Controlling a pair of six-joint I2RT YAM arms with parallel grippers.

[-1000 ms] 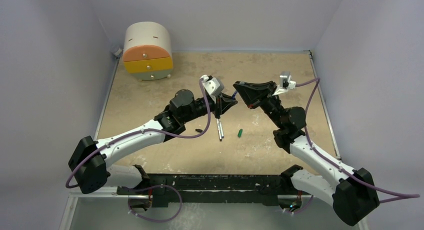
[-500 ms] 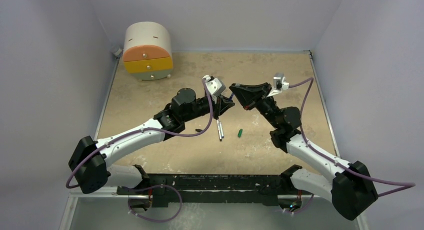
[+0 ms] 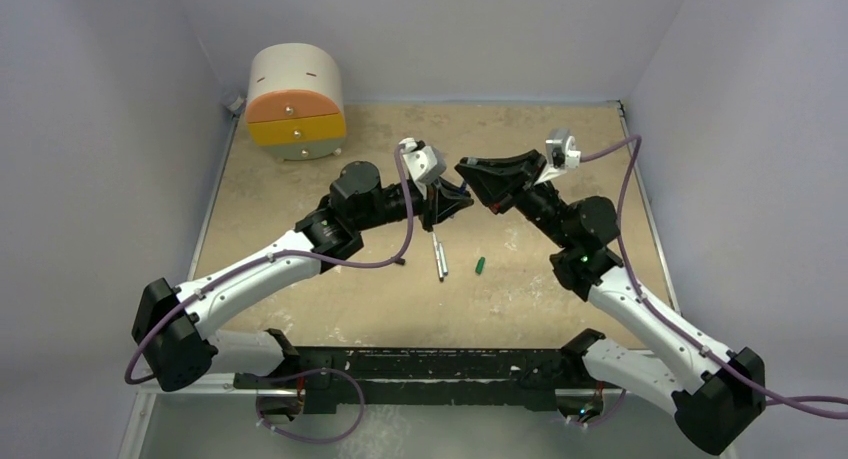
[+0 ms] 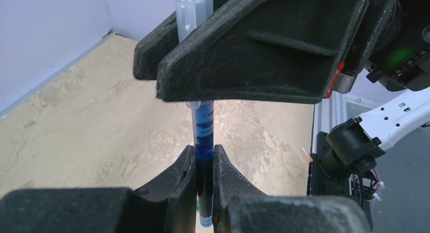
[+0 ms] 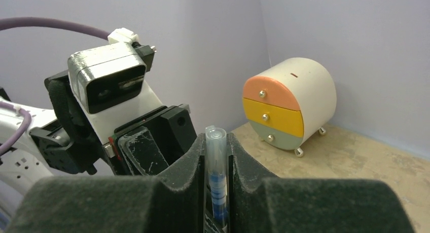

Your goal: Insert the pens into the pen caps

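Aloft, blue pen [image 4: 203,125] in left claw [image 4: 204,156]

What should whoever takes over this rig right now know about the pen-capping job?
Left gripper: shut on the blue pen, held in mid-air.
Right gripper: around the pale cap on that pen's top end; can't tell whether it is clamped or released.
On the table: two pens side by side, green cap to their right, black cap to their left.
Done: first pen looks capped, not set down.
Left: put it down, cap the other two.
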